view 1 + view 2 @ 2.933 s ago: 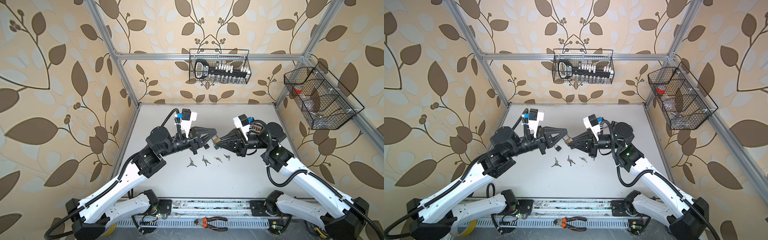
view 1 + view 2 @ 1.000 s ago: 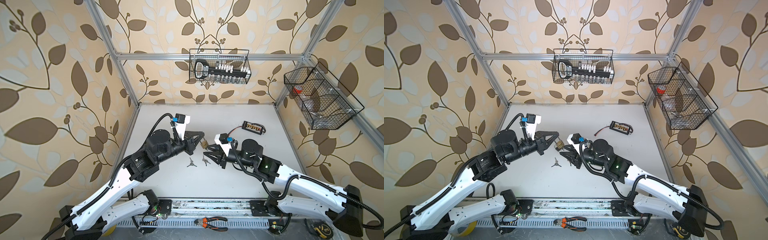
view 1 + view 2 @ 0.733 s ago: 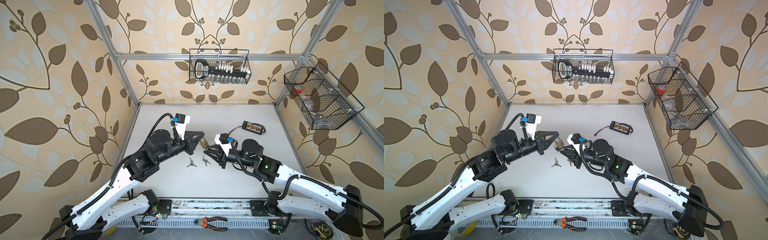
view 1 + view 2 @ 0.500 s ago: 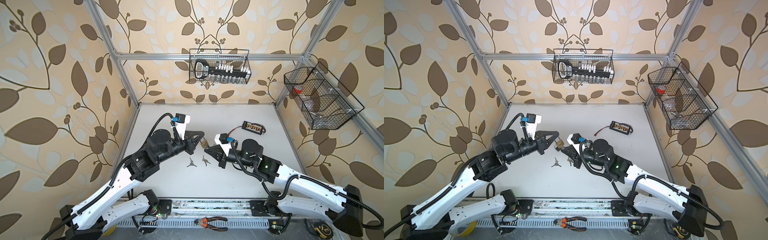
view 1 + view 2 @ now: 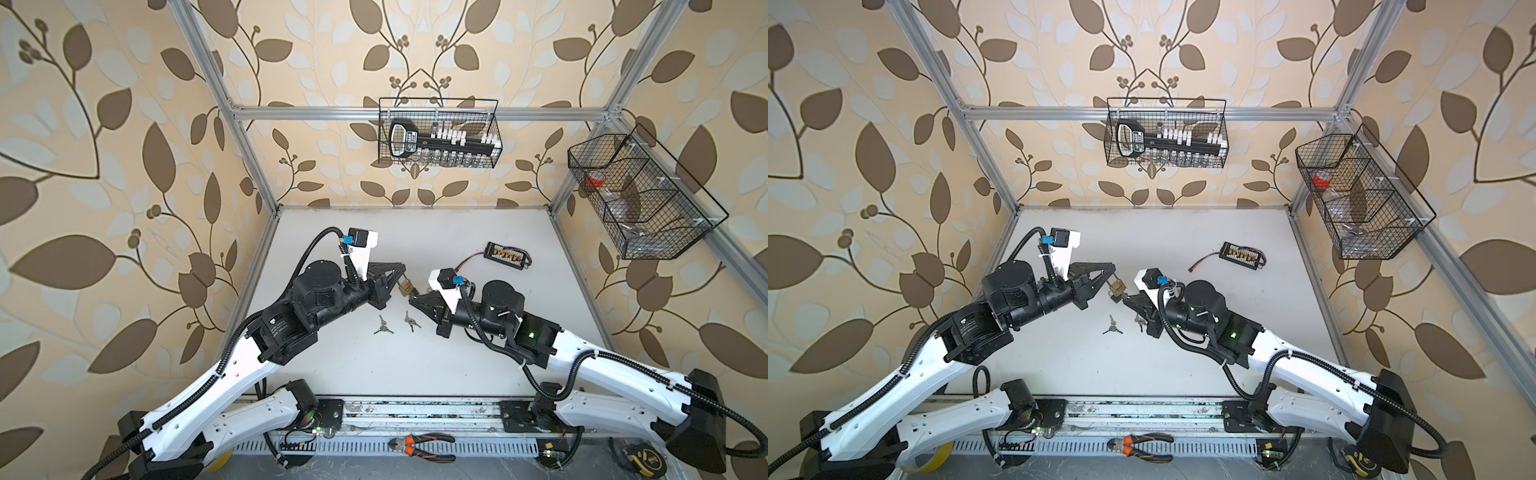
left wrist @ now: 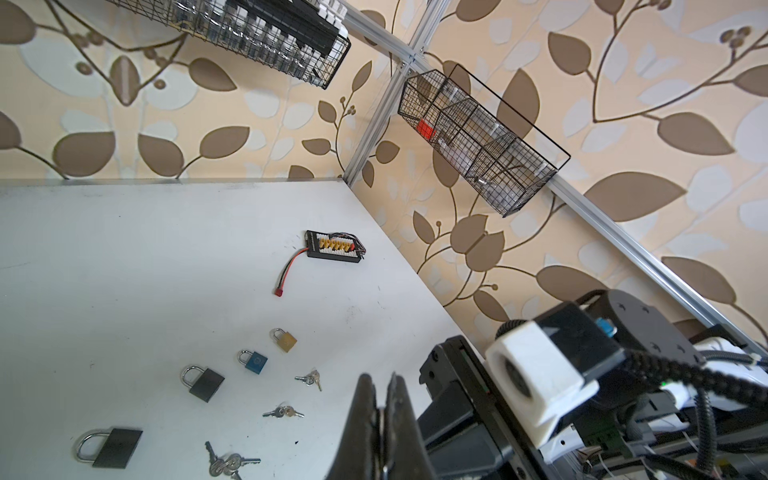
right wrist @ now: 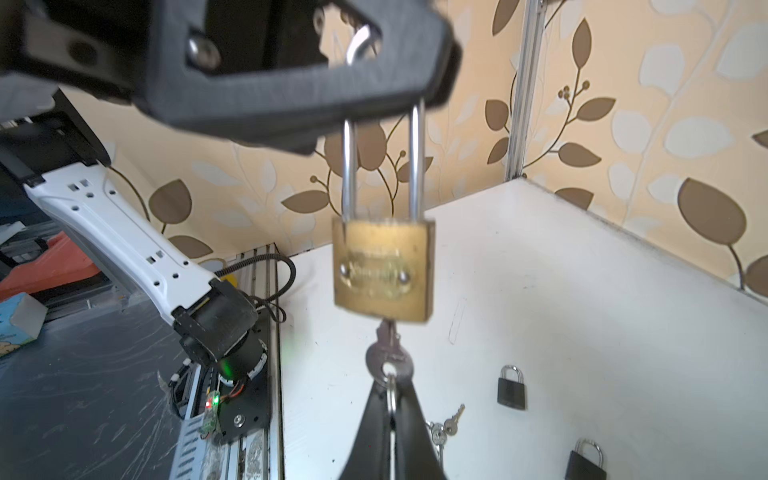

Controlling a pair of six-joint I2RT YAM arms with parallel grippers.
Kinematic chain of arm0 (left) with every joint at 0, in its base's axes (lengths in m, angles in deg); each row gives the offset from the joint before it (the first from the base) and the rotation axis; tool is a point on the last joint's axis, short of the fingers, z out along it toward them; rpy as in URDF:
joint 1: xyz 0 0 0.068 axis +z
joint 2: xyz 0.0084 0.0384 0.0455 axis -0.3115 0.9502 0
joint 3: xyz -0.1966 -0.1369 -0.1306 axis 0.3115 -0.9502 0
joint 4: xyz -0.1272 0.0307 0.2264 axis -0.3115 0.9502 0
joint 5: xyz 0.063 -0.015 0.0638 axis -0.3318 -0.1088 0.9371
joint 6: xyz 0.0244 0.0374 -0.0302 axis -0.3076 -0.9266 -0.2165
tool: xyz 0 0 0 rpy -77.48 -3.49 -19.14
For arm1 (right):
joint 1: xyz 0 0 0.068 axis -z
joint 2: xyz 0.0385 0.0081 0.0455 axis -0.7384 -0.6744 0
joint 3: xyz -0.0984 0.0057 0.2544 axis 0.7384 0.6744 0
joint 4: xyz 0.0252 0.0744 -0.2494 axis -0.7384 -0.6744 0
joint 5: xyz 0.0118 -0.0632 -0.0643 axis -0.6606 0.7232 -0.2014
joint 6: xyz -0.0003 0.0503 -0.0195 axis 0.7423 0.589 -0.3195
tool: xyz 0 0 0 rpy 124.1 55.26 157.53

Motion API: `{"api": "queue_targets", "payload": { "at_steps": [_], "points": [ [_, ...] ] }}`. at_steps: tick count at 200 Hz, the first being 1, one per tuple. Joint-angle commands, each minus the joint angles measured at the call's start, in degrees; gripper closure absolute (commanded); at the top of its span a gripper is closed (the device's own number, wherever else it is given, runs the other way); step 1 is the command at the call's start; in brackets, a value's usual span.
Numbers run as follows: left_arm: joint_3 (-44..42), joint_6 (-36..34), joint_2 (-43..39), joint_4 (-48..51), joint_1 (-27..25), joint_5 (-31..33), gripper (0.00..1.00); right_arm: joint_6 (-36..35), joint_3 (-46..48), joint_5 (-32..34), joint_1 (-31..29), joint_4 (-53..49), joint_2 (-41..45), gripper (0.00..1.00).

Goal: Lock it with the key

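Below my left gripper (image 5: 400, 277), clamped on its shackle (image 7: 416, 166), hangs a brass padlock (image 7: 382, 270); my right gripper (image 7: 389, 401) pinches the key (image 7: 387, 359) in its underside.

The brass padlock (image 7: 382, 270) is dull yellow with a silver shackle (image 7: 415, 166), and the key (image 7: 388, 361) under it is silver-grey. On the white table (image 5: 374, 365) lie a blue padlock (image 6: 254, 362), a gold padlock (image 6: 284, 340) and two black padlocks (image 6: 205, 384). The walls (image 5: 124, 124) carry beige wallpaper with brown and pale grey leaves on thin brown stems. The wire baskets (image 5: 648, 245) are black, and the pliers (image 5: 424, 442) have orange and black handles.
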Motion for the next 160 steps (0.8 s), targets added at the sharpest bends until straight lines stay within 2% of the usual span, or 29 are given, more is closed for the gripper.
{"api": "queue_targets", "payload": {
  "at_steps": [1,52,91,121,160],
  "points": [
    [1.2,1.0,-2.7,-3.4,0.3,3.2,1.00,3.9,5.7,-0.5,-0.2,0.3,-1.3,1.00],
    [0.3,1.1,-3.7,-2.7,0.3,5.5,1.00,6.0,9.9,5.9,0.3,-0.6,1.5,1.00],
    [0.6,1.5,-1.9,3.4,0.3,9.1,1.00,7.4,10.1,6.9,6.8,-7.2,2.0,1.00],
    [1.3,2.6,1.5,9.6,0.3,12.6,1.00,11.4,9.0,13.3,9.6,-12.6,-1.3,1.00],
    [-0.6,5.1,4.6,11.3,1.4,10.7,1.00,17.8,7.6,11.0,17.3,-16.1,-8.0,1.00]
  ]
}}
